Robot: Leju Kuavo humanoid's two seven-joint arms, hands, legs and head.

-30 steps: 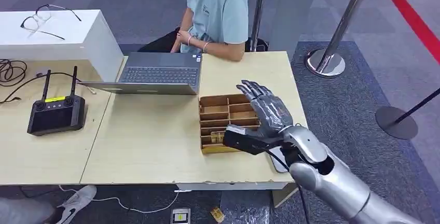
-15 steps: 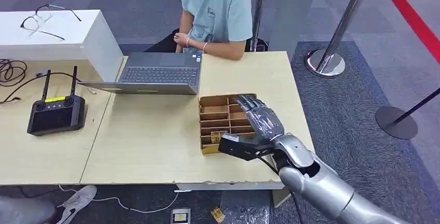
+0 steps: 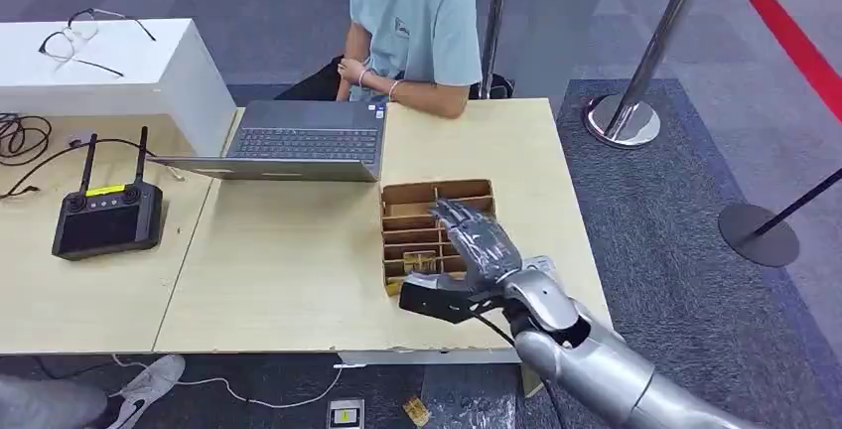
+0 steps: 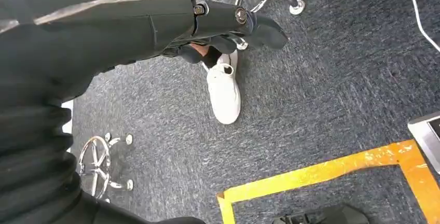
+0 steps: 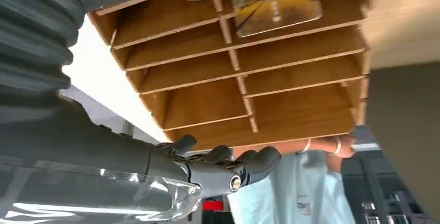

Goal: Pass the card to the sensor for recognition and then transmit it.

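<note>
Card (image 5: 274, 0), yellow-printed, lies in a near slot of the divided wooden tray (image 3: 397, 196) by the worktop's right front edge, just beneath the right hand (image 3: 475, 240), whose fingers (image 5: 259, 161) hover spread and empty; the left hand (image 4: 228, 24) hangs open floorward.
</note>
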